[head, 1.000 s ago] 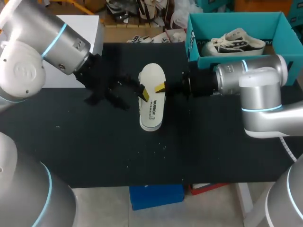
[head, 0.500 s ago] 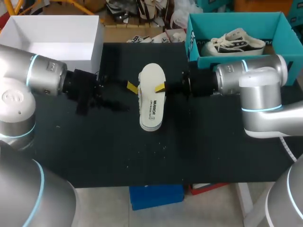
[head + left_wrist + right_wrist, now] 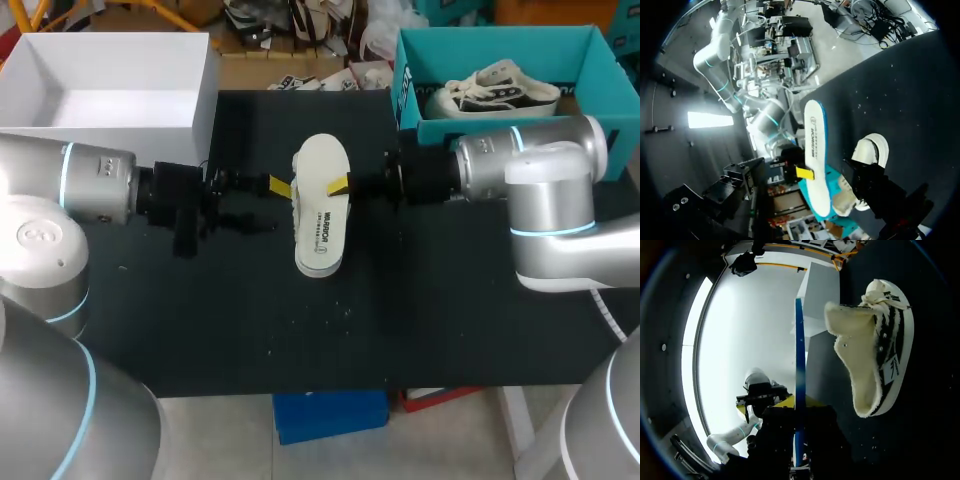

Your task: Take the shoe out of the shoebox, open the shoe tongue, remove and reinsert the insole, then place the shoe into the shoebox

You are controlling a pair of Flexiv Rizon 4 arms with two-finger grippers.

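white insole (image 3: 322, 180) — lengthwise near-to-far

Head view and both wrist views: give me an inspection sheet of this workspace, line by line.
Surface: black table, with pale specks near the front middle.
Job's things: the insole is out and held level above the shoe, which stands on its sole with its fleecy lining showing.
Boxes: white box at the far left, nothing seen inside. Teal box at the far right, with a second shoe inside.
Clutter: shoes, bags and other items piled beyond the table's far edge.
Grippers: right gripper is shut on the insole's edge. Left gripper is open and empty beside the insole.
Cables: a tangle of dark cables on the floor away from the table, and a pale one by the right arm.
Surroundings: no person reaches over the table.
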